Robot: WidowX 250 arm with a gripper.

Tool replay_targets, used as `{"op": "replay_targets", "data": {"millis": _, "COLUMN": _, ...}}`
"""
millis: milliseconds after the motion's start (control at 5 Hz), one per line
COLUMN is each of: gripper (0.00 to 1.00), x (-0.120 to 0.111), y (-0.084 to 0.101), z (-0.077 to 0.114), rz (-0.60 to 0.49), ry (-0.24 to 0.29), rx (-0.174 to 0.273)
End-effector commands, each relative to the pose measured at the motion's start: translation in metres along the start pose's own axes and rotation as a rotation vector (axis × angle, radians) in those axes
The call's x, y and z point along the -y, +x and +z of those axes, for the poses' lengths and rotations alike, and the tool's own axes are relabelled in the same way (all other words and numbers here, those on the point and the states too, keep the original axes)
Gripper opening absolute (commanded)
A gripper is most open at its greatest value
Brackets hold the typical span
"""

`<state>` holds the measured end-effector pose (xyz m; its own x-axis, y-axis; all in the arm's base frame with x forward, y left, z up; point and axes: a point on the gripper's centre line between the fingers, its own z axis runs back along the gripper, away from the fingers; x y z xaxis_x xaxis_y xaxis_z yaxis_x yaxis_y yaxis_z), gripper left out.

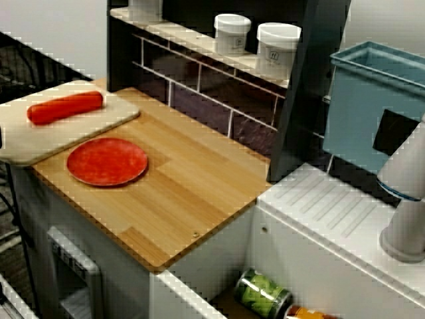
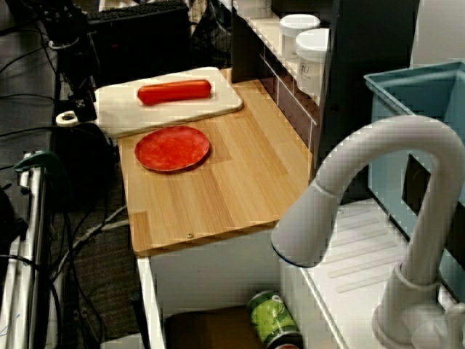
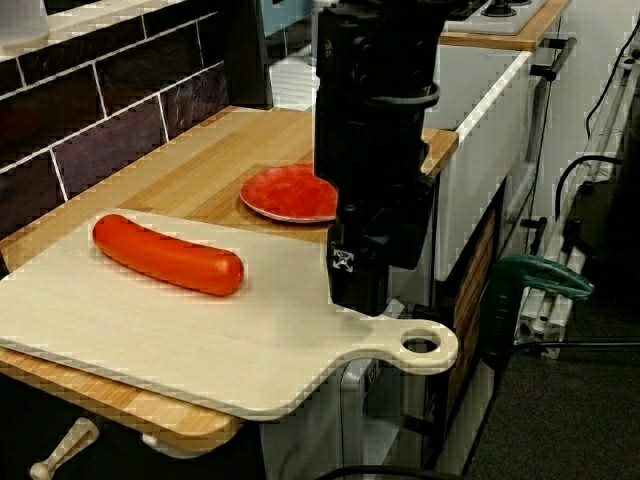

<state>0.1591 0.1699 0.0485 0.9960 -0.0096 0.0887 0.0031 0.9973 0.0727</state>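
A wooden table (image 1: 192, 179) in a toy kitchen is carrying a pale board (image 3: 200, 330) at its left end, with the board overhanging the table's edge there. A red sausage (image 3: 167, 255) is lying flat on the board, toward the side nearest the back wall, with nothing touching it. In the low view across the board, the black hand (image 3: 360, 285) is hanging upright at the board's outer edge, just beside the round handle (image 3: 420, 346) with its hole. Its lower end is overlapping that edge, and whether it is touching the board cannot be told. Its fingers are not showing clearly, so whether it is released or clenched cannot be told either. A red plate (image 3: 290, 192) is sitting on the table just beside the board, near the table's front edge, and the hand is partly hiding it in this view. In the view from above, two white jars (image 1: 232, 32) are standing on a shelf (image 1: 199, 50) along the table's back edge. A blue bin (image 1: 362, 113) is standing beyond the table's right end. In the view from the side, a white tap (image 2: 378, 189) is arching over a sink (image 2: 211, 331), where a green can (image 2: 272, 316) is lying.
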Motion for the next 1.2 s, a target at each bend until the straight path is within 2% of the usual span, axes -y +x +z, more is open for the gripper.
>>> {"op": "replay_targets", "data": {"millis": 0, "gripper": 1.0, "x": 0.002, "y": 0.021, "z": 0.024, "rz": -0.026, "ry": -0.005, "rx": 0.054}}
{"op": "replay_targets", "data": {"millis": 200, "gripper": 1.0, "x": -0.001, "y": 0.041, "z": 0.027, "rz": -0.04, "ry": -0.013, "rx": 0.079}}
{"op": "replay_targets", "data": {"millis": 600, "gripper": 1.0, "x": -0.018, "y": 0.084, "z": 0.027, "rz": -0.007, "ry": 0.008, "rx": 0.108}}
{"op": "replay_targets", "data": {"millis": 800, "gripper": 1.0, "x": -0.027, "y": 0.095, "z": 0.029, "rz": 0.007, "ry": 0.007, "rx": 0.111}}
{"op": "replay_targets", "data": {"millis": 1000, "gripper": 1.0, "x": -0.027, "y": 0.11, "z": 0.027, "rz": -0.006, "ry": 0.009, "rx": 0.13}}
